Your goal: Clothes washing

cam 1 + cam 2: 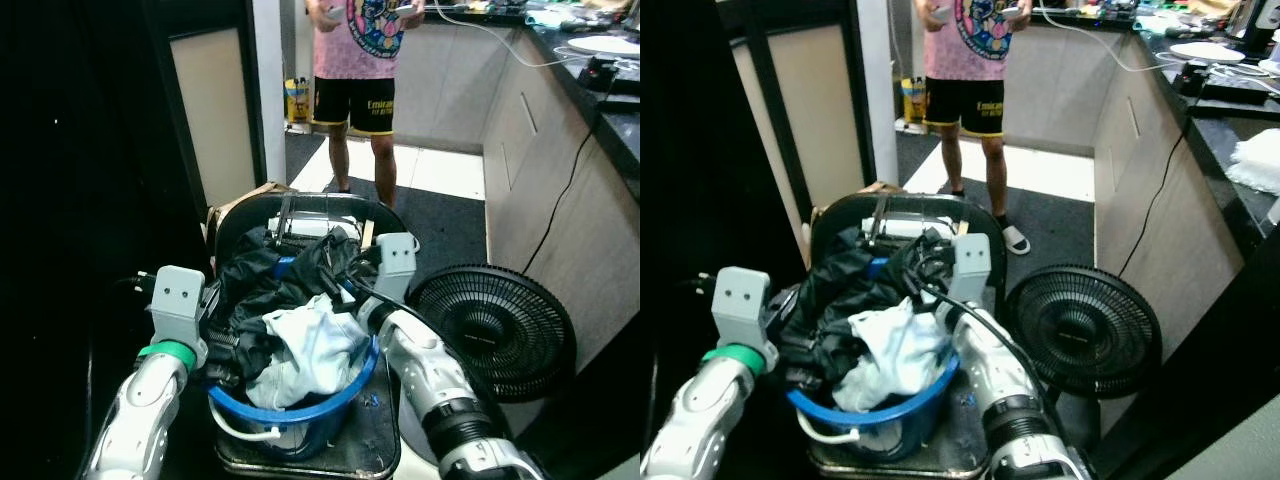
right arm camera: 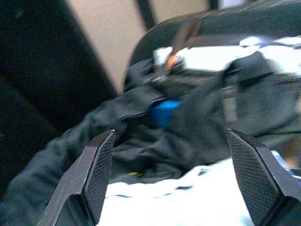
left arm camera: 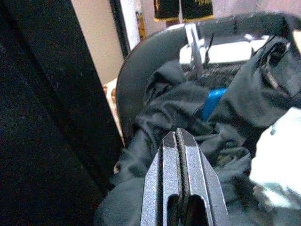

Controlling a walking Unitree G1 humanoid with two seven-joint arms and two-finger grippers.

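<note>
Between L gripper (image 3: 181, 141) & R gripper (image 2: 171, 165): clothes (image 1: 290, 300) in basin (image 1: 300, 412).

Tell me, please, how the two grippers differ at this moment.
The left gripper has its two grey fingers pressed together, while the right gripper has its fingers spread wide apart. The left gripper sits at the dark clothes on the left side of the blue basin; the right gripper sits on the right side, over the white garment. Neither gripper visibly holds anything, and both point at the laundry.
</note>
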